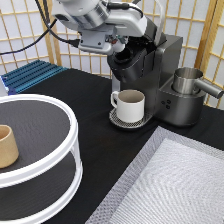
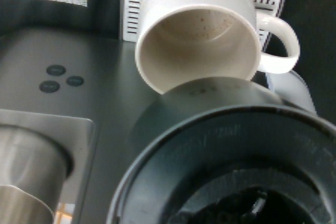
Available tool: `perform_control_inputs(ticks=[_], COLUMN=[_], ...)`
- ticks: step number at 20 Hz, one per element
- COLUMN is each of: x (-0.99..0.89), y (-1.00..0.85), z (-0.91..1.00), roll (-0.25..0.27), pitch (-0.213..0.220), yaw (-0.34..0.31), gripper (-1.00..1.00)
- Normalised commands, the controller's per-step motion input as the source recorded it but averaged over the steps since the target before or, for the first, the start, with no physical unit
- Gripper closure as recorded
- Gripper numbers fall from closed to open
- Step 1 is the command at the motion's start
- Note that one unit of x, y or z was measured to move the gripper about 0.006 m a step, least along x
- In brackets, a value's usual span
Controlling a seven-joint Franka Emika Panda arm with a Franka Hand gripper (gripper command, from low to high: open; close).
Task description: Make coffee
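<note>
The table [image 1: 65, 115] is covered with a black cloth, and at the exterior view's bottom right lies a grey woven mat [image 1: 170, 185]. On the left stands a round white two-level stand [image 1: 70, 130] with dark mesh shelves; a tan cup without handle [image 1: 7, 146] sits on its upper shelf, well apart from my work.

At the far side is the dark grey coffee machine [image 1: 167, 75], boxy and matte, with three small round buttons on its body. Its round brew head is open, I think so that a pod can go in from above. At its right a steel canister [image 1: 187, 80] with a straight handle shines, smooth and cylindrical.

Under the brew head, on a round slotted drip plate, stands the white mug [image 1: 131, 105], glossy, its handle to the left; I judge it waits there to catch the drink. It looks empty inside in the wrist view [image 2: 199, 47].

My fingers [image 1: 121, 49] hang just over the open brew head. I cannot tell if they are spread or closed. The coffee pod I cannot see in any view; the dark chamber [image 2: 247, 200] hides its contents.
</note>
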Motion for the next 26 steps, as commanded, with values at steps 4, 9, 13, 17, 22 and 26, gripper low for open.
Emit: perform_control_inputs(ticks=[4, 9, 13, 17, 22, 26], x=[0.17, 0.00, 0.00, 0.10, 0.18, 0.05], y=[0.22, 0.00, -0.01, 0.06, 0.00, 0.00], z=[-0.01, -0.06, 0.00, 0.00, -0.02, -0.03], roll=[0.000, 0.000, 0.002, 0.000, 0.000, 0.000], pitch=[-0.003, -0.002, -0.002, -0.001, 0.000, 0.000], yaw=[0.000, 0.000, -0.003, -0.005, -0.015, -0.020], gripper=[1.00, 1.00, 1.00, 1.00, 1.00, 1.00])
